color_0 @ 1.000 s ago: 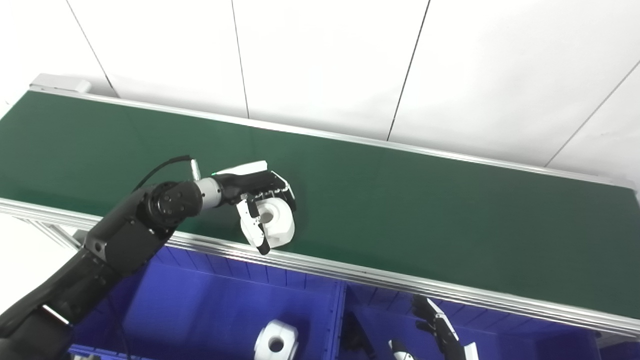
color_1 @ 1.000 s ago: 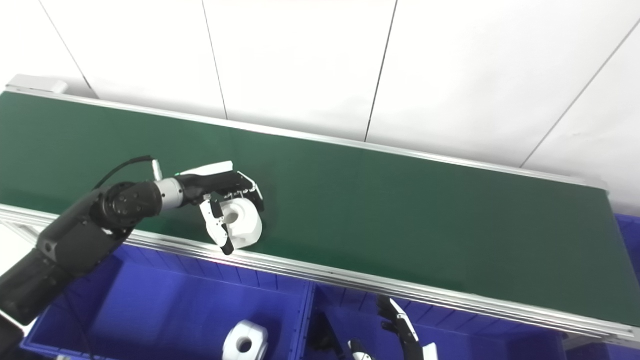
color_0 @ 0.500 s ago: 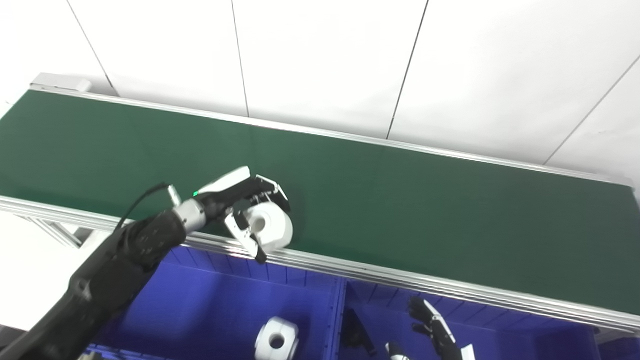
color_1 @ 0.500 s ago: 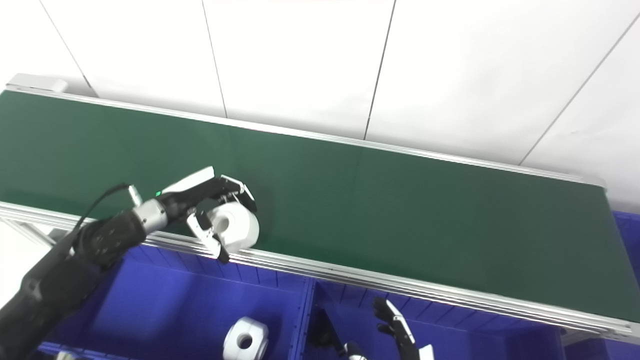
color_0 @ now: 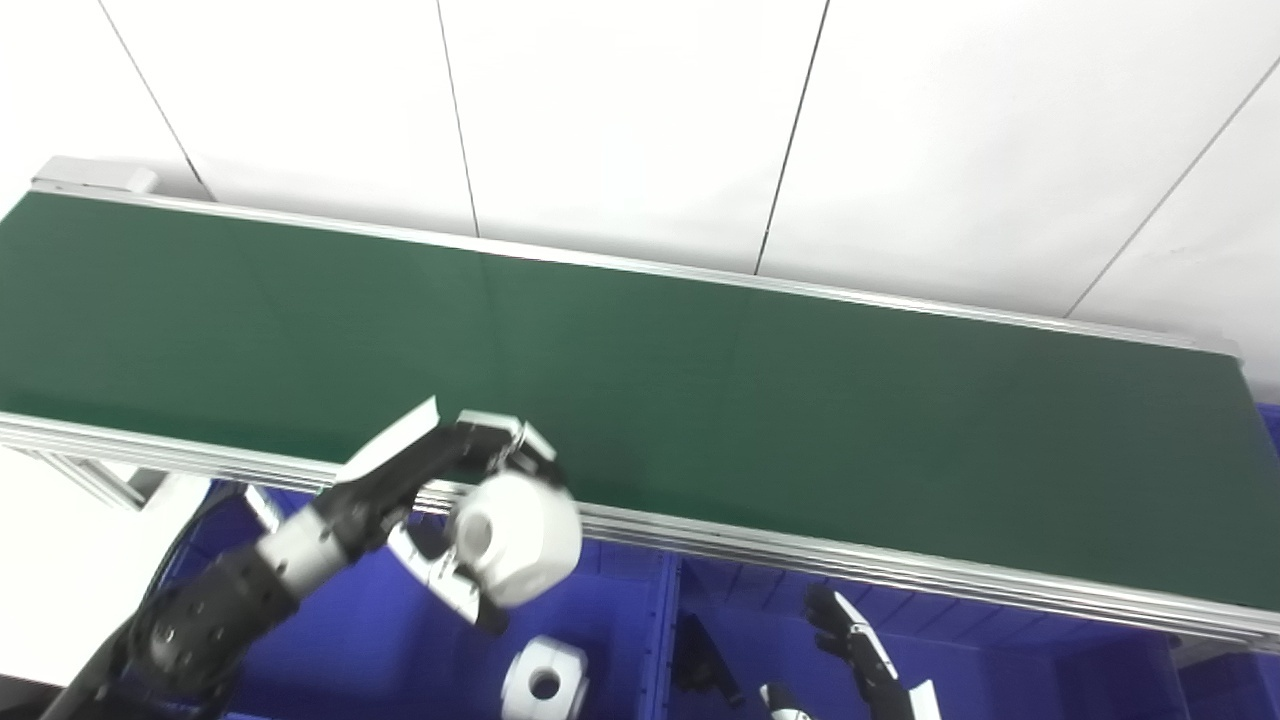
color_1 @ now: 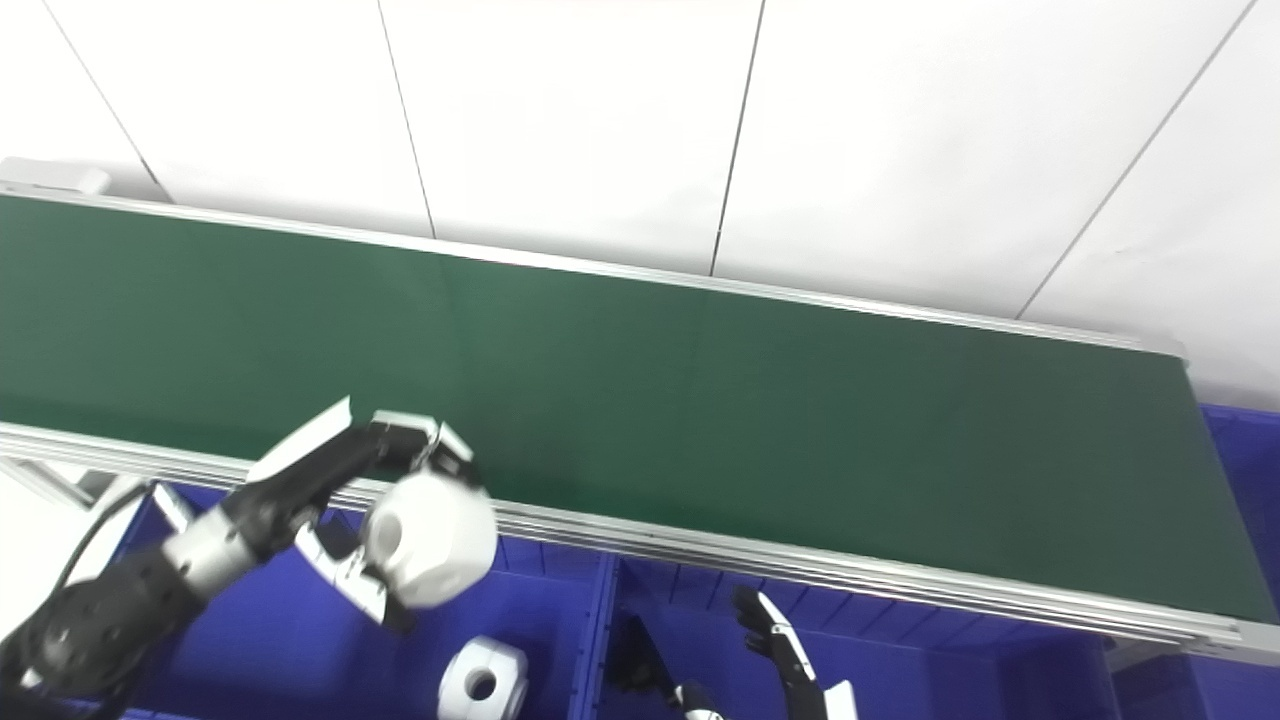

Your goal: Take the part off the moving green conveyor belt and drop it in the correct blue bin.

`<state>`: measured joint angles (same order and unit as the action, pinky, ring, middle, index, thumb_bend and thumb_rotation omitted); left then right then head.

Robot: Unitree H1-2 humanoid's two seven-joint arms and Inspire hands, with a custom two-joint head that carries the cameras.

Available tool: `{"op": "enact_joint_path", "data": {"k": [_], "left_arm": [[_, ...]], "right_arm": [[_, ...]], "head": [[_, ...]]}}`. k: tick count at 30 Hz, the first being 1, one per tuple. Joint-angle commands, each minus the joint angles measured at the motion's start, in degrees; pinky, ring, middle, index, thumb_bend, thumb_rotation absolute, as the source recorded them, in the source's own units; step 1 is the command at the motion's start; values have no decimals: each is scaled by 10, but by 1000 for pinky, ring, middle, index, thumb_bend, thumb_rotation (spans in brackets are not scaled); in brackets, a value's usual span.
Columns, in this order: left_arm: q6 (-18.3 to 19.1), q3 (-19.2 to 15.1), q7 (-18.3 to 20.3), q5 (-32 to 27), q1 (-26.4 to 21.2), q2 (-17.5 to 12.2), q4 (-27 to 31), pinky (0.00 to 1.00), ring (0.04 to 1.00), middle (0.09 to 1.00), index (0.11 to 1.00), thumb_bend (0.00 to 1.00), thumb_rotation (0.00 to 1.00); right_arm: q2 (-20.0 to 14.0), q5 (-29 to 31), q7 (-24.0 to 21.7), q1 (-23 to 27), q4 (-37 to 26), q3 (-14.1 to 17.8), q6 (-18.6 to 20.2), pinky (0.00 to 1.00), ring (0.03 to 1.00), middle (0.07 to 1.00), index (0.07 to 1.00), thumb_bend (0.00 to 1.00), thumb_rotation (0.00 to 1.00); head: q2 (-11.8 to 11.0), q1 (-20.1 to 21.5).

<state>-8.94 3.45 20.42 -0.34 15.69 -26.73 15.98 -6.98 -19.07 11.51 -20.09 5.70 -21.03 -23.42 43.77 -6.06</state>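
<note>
My left hand (color_0: 455, 500) is shut on a round white part with a centre hole (color_0: 515, 538). It holds the part in the air over the left blue bin (color_0: 330, 650), just in front of the conveyor's near rail. The same hand (color_1: 375, 490) and part (color_1: 432, 545) show in the right eye view. The green conveyor belt (color_0: 700, 400) carries nothing. My right hand (color_0: 865, 670) is low in the right blue bin (color_0: 1020, 680), fingers spread and empty.
A second white part with a hole (color_0: 543, 682) lies in the left bin below the held one. A divider (color_0: 662, 640) separates the two bins. A dark part (color_0: 705, 665) lies in the right bin. The aluminium rail (color_0: 850, 560) runs along the belt's near edge.
My left hand has lifted the white part off the belt and carried it toward me, past the near rail, over the left bin. The camera view has shifted slightly.
</note>
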Motion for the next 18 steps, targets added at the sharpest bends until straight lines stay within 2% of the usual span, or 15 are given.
{"op": "enact_joint_path", "data": {"k": [1, 3, 7, 11, 14, 15, 16, 17, 18], "left_arm": [[6, -1, -5, -1, 7, 4, 19, 411, 420, 494, 533, 495, 0], [-6, 7, -8, 22, 22, 11, 5, 419, 421, 494, 533, 495, 0], [-91, 19, -37, 104, 27, 25, -66, 447, 428, 495, 525, 496, 0], [-167, 16, -92, 168, 22, 48, -139, 449, 422, 497, 525, 496, 0], [-179, 32, -148, 224, 15, 51, -171, 461, 423, 501, 522, 497, 0], [-180, 41, -164, 247, 11, 49, -181, 503, 443, 502, 508, 498, 0], [-179, 46, -169, 268, 7, 49, -191, 580, 514, 512, 487, 500, 0], [-179, 51, -173, 282, 4, 49, -198, 652, 647, 525, 478, 507, 0], [-165, 53, -172, 300, 3, 52, -199, 660, 660, 526, 477, 507, 0]], "right_arm": [[6, -2, -7, -2, -24, 4, -27, 799, 839, 850, 866, 576, 497], [8, -2, -10, -3, -26, 7, -28, 798, 840, 850, 867, 573, 502], [12, -1, -19, -6, -33, 13, -24, 800, 842, 852, 868, 577, 521], [17, 1, -27, -8, -38, 18, -20, 807, 842, 848, 866, 584, 527], [19, -1, -29, -10, -39, 20, -23, 802, 839, 846, 865, 582, 525], [19, -1, -31, -11, -40, 20, -23, 800, 839, 846, 865, 582, 526], [20, -1, -33, -12, -42, 20, -20, 800, 839, 848, 865, 586, 530], [21, -2, -34, -13, -43, 21, -19, 799, 840, 849, 865, 591, 535], [22, -3, -35, -15, -45, 21, -19, 799, 840, 849, 865, 592, 536]], "head": [[6, 0], [13, -1], [20, -1], [23, -1], [25, 1], [26, 2], [26, 6], [26, 6], [29, 10]]}}
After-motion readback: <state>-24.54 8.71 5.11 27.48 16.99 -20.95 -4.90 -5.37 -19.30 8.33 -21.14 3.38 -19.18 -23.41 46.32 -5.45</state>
